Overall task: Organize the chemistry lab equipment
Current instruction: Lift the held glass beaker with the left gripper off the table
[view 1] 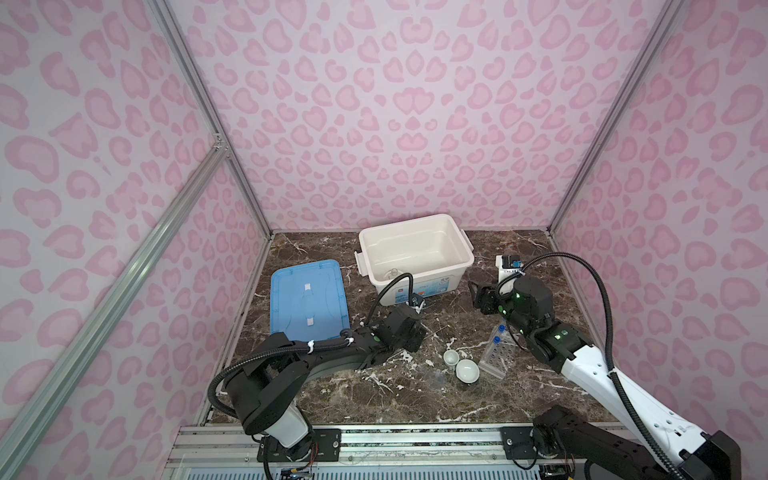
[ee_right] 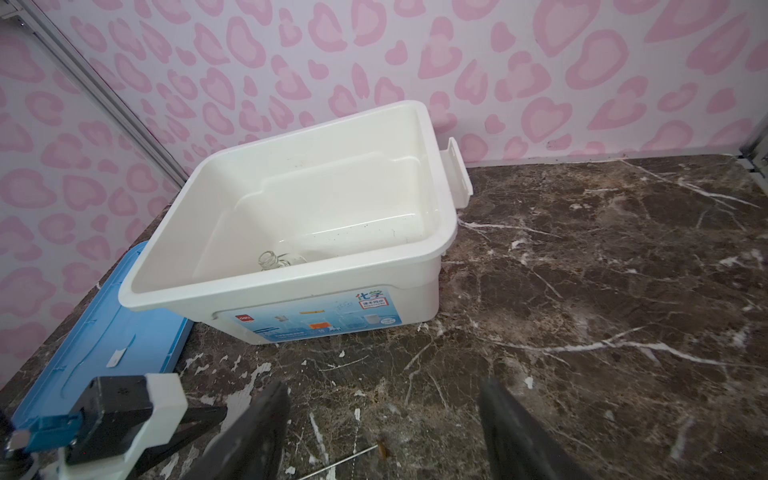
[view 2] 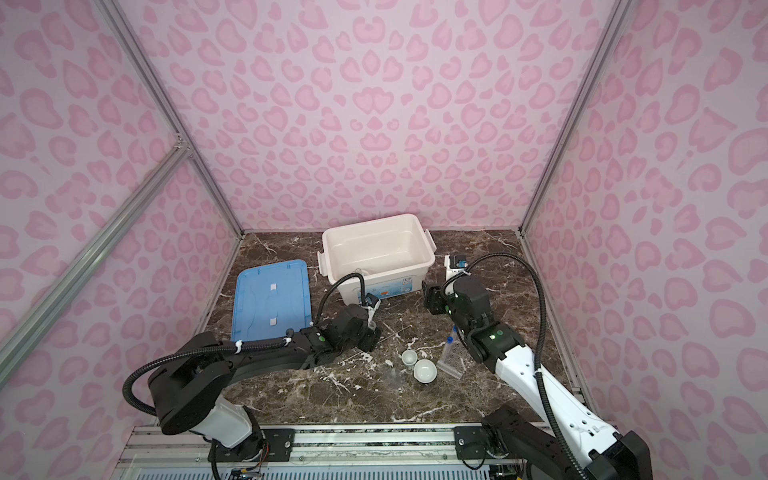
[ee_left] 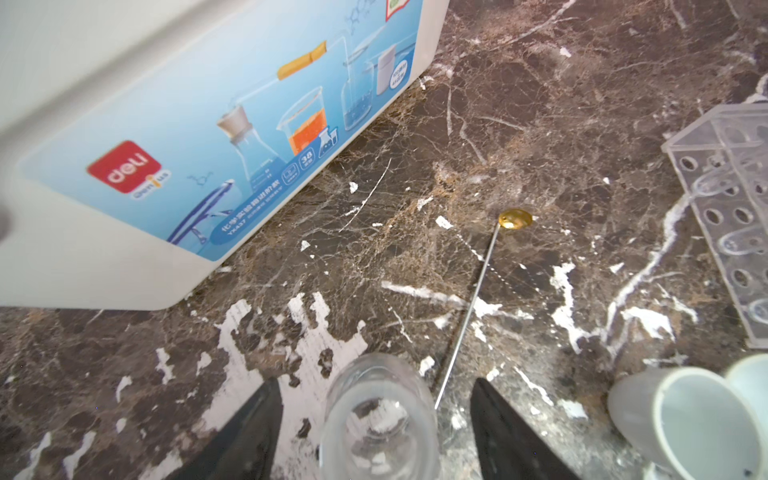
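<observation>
Only in left wrist view: glass flask (ee_left: 380, 415) between left gripper's (ee_left: 376, 384) spread jaws.

1. Pale walls (view 1: 415, 104) with pink heart-like blotches stand at 9, 12 and 3 o'clock.
2. Aluminium struts (view 1: 208, 104) run up the corners; one slants across the 9 o'clock wall.
3. The surface (view 1: 415, 399) is dark brown marble with white veins.
4. A metal rail (view 1: 415, 436) edges it at 6 o'clock.

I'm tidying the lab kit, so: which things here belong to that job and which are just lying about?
Job: table flask, boxed flask, rack, tubes, small dish, big dish.
Also for the job: box, lid.
</observation>
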{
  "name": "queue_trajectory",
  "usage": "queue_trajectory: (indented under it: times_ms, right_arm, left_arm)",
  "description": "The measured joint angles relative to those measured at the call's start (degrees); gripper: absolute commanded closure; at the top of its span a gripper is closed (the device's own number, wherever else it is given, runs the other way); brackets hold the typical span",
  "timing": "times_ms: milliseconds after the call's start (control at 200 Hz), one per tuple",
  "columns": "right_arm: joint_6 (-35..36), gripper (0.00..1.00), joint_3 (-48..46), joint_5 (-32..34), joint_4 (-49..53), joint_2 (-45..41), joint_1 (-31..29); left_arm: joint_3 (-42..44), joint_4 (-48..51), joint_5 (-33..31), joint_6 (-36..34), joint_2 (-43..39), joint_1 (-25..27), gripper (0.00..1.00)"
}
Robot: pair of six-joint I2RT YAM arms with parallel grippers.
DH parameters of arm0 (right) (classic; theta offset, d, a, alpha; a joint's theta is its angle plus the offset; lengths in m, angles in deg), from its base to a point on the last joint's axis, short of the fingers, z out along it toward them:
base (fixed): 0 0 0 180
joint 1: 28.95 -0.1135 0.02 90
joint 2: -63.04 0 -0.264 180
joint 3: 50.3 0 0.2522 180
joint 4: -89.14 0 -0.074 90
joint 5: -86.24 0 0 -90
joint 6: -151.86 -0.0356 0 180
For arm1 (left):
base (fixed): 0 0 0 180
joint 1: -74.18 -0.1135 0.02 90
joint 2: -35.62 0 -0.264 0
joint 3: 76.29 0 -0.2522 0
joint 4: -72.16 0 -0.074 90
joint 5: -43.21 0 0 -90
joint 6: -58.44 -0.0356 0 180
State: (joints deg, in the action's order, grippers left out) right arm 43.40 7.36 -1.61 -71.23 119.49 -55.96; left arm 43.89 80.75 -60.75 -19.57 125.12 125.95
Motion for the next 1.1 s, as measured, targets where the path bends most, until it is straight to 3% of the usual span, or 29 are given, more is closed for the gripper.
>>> queue_trajectory:
  times_ms: [685, 1105]
  right_arm:
    - [0.0, 0.26, -0.09, 0.83, 0.07, -0.83, 0.0]
    - [0.04, 0.26, -0.13, 0.85, 0.35, -1.18, 0.0]
  left_arm:
    - [-17.31, 29.4, 1.44, 3.72, 1.18, -0.28, 0.19]
    - [-23.32, 36.76, 4.26, 4.42, 6.6, -0.87, 0.31]
